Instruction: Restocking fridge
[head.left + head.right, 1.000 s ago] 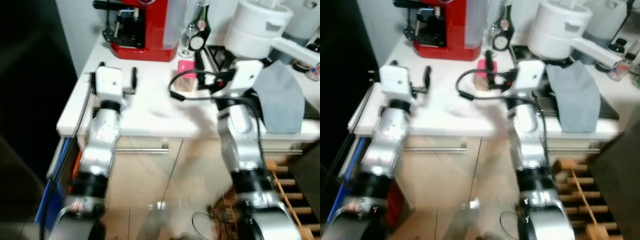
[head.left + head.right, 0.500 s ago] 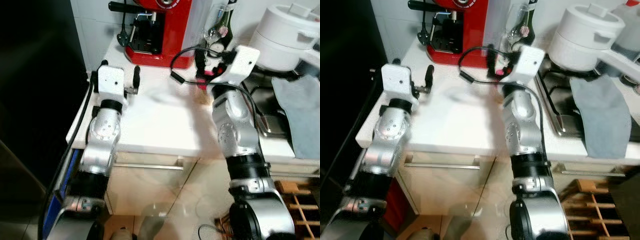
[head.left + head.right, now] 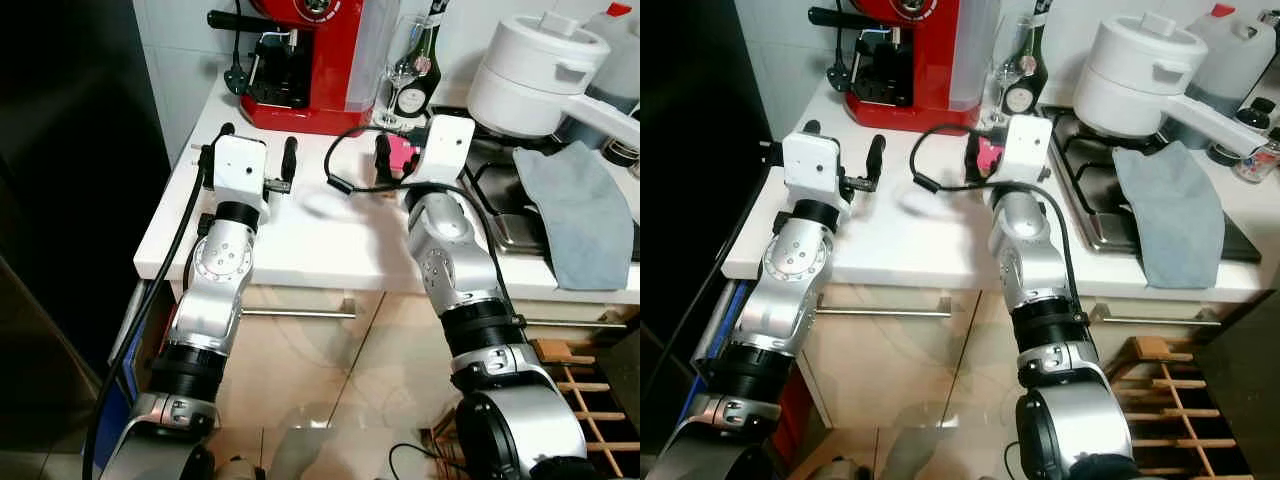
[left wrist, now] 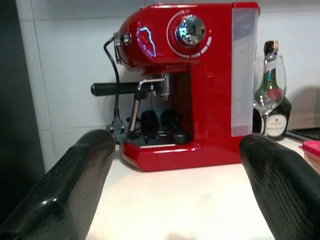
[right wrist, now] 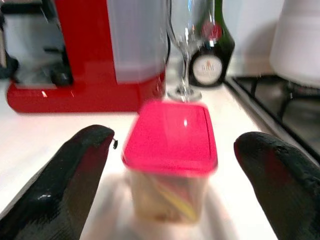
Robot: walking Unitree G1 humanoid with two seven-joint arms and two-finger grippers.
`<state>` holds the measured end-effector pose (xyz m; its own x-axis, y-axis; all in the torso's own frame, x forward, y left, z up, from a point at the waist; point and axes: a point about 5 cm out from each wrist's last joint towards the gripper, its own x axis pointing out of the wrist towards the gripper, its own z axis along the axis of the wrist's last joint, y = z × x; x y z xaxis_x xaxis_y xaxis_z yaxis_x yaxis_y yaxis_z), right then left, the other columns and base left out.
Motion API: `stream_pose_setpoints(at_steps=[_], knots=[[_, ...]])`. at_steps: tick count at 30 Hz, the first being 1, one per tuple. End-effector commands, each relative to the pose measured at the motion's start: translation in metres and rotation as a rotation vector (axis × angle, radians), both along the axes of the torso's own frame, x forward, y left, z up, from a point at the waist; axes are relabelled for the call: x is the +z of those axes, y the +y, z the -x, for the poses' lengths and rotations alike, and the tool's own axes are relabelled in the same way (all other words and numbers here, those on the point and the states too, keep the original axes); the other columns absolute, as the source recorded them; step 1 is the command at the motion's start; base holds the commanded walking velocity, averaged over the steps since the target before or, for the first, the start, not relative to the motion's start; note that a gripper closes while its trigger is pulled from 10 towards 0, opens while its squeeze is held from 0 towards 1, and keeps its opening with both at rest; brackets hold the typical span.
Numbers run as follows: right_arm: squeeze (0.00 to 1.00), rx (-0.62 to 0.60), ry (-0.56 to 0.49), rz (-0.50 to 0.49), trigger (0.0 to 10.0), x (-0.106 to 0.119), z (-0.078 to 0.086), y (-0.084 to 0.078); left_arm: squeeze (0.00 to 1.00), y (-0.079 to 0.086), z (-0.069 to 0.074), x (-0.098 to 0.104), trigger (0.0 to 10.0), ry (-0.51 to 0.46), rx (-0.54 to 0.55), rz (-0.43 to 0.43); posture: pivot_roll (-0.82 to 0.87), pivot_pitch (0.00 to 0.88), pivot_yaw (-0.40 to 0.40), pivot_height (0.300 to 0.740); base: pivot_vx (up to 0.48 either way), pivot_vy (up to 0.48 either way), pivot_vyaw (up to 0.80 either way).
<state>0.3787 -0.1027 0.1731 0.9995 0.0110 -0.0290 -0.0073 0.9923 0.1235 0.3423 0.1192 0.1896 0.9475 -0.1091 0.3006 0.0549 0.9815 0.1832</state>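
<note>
I am lining up a pick: my right pincer (image 5: 172, 165) hangs spread wide, the pink-lidded container (image 5: 169, 155) standing on the counter (image 3: 330, 235) between its fingers, untouched. Next I must ease forward and close. My left pincer (image 4: 175, 180) gapes idle. The container's contents are blurred — food, probably.

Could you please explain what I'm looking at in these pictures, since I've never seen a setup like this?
This is a humanoid robot with two silver arms, seen from cameras in its head and on each wrist. It faces a white counter. At the back stand a red coffee machine, a wine glass and a dark bottle. The right gripper, fingers open, frames a pink-lidded container without gripping it. The left gripper is open, holding nothing. A white pot sits on the stove beside a grey cloth.
</note>
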Motion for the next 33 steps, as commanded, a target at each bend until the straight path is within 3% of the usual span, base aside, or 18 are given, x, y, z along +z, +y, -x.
stream_pose_setpoints(at_steps=[1,18,29,33], knots=[[0.00,-0.018,0.027,0.024,10.0,-0.003,-0.002,-0.004,0.00,-0.002,0.001,0.000,10.0,0.007,-0.006,-0.008,0.06,0.000,-0.089,0.740,0.000,0.000,0.00],[0.00,-0.025,0.126,0.021,10.0,-0.015,-0.016,0.000,0.00,0.003,0.010,-0.006,10.0,0.027,0.015,-0.012,0.10,0.000,-0.113,0.740,0.000,0.000,0.00],[0.00,-0.081,0.193,0.002,10.0,-0.021,-0.021,-0.015,0.00,0.007,0.012,-0.007,10.0,0.043,0.023,-0.022,0.10,0.000,-0.110,0.740,0.000,0.000,0.00],[0.00,-0.053,0.243,-0.028,10.0,-0.027,-0.021,-0.012,0.00,0.007,0.010,-0.006,10.0,0.045,0.022,-0.028,0.10,0.000,-0.106,0.740,0.000,0.000,0.00]])
